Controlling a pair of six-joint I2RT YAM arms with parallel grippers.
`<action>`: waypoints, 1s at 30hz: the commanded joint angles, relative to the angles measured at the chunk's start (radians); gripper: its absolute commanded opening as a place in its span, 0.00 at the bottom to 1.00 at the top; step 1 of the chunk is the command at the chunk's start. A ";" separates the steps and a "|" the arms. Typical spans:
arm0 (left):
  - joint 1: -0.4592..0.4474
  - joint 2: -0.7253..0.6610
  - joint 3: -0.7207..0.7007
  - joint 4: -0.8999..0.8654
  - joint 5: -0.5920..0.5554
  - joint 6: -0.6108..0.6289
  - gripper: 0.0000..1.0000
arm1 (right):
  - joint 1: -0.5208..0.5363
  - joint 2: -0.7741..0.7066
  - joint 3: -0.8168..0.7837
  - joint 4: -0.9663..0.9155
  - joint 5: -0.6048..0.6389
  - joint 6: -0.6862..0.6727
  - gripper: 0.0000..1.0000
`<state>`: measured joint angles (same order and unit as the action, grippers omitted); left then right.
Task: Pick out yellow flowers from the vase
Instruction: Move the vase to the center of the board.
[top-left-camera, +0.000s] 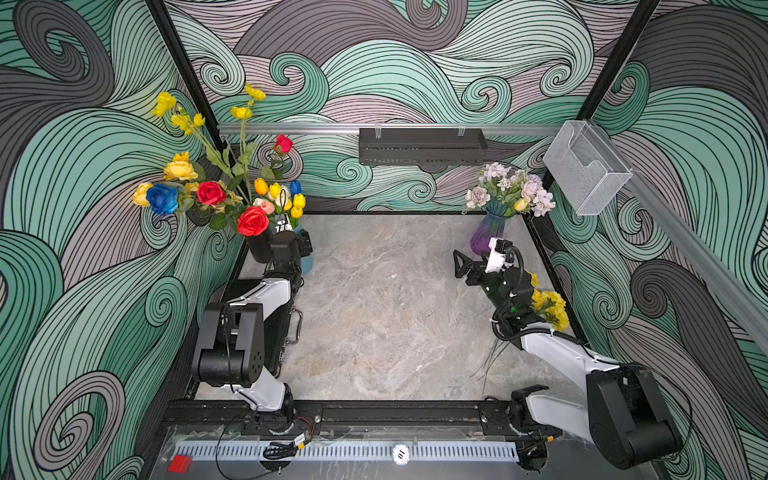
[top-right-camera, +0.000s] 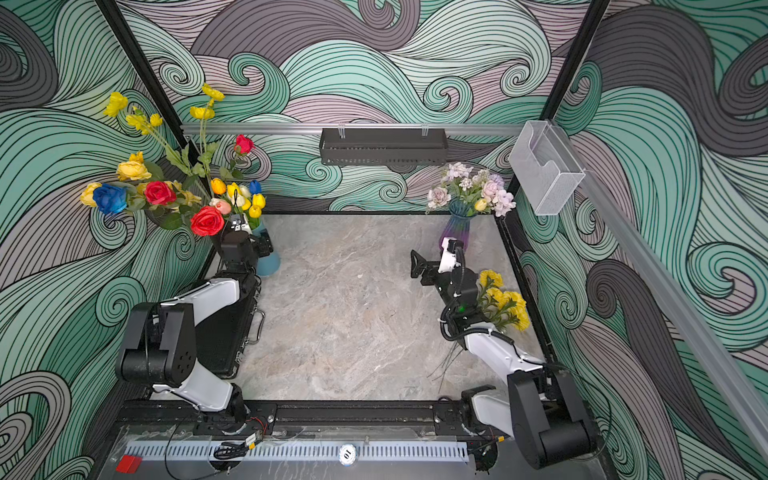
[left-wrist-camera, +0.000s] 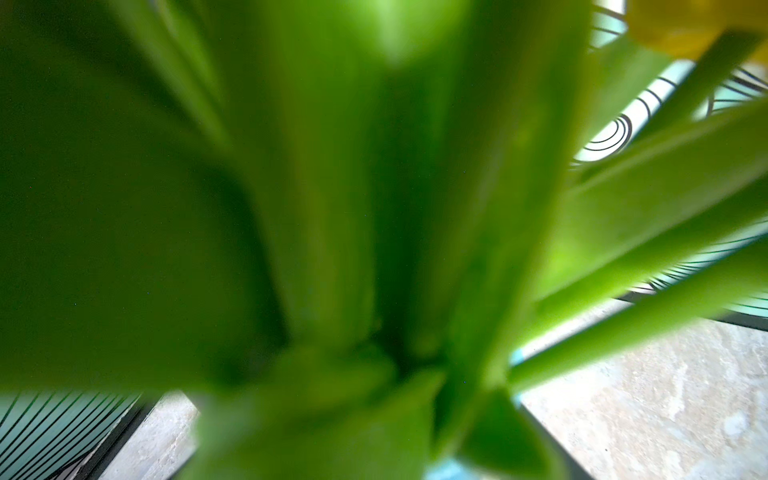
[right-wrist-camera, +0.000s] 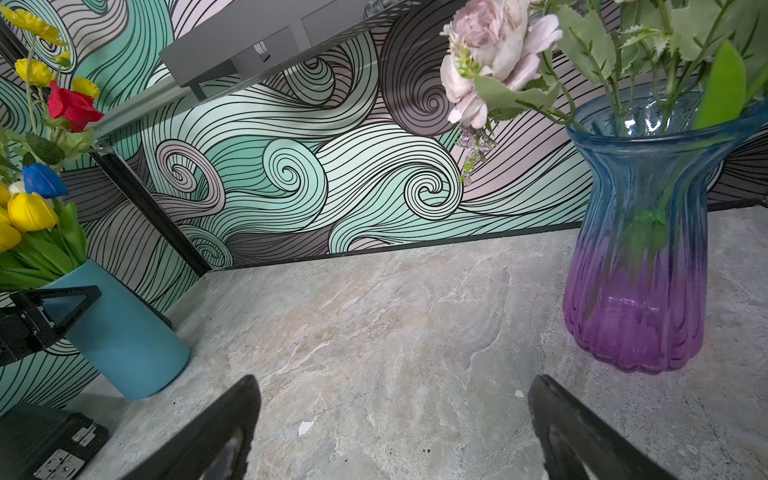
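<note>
Left wrist view is filling with blurred green stems (left-wrist-camera: 374, 208) pressing right up to the lens; the left fingers (right-wrist-camera: 83, 291) are not showing there. The step in hand, as I am reading it, is the grasp on the blue vase (top-left-camera: 306, 262) itself. In both top views the left arm (top-left-camera: 282, 249) is leaning into the bunch, and the yellow tulips (top-left-camera: 298, 201) are standing just above where its fingers must be. In the right wrist view one of them is showing as a black triangle against the vase wall, just below the leaves. Its partner is hidden, so I cannot tell how wide the pair is standing or whether a stem is lying between.

The right fingers (right-wrist-camera: 216, 432) are gaping wide, holding nothing and hovering over bare counter (right-wrist-camera: 374, 332), with the glass vase (right-wrist-camera: 636, 249) near them. A heap of yellow flowers (top-left-camera: 550, 307), apparently picked already, is lying on the counter behind those fingers.

The next move, I am judging, is calling for a firm pinch on the vase body. A small shift to the right should follow, so slight that every tulip (top-left-camera: 295, 187) is staying in and the vase is not tipping. More yellow is waiting: roses (top-left-camera: 179, 169) and tall sprays (top-left-camera: 248, 112) beyond the left fingers, and one bud (top-left-camera: 520, 204) in the glass vase.
</note>
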<state>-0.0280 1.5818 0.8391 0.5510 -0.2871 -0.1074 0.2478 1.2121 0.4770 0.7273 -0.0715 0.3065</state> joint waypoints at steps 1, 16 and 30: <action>0.003 -0.008 -0.024 0.025 0.010 0.005 0.69 | 0.004 0.007 0.005 -0.005 -0.011 0.001 1.00; 0.002 -0.039 -0.084 0.114 0.186 -0.017 0.46 | 0.004 -0.004 0.002 -0.012 -0.010 0.003 1.00; -0.091 0.013 -0.022 0.116 0.302 -0.010 0.44 | 0.005 -0.020 0.011 -0.035 -0.011 0.009 0.99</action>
<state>-0.0662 1.5677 0.7666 0.6640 -0.0895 -0.1013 0.2478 1.2129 0.4770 0.7010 -0.0719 0.3073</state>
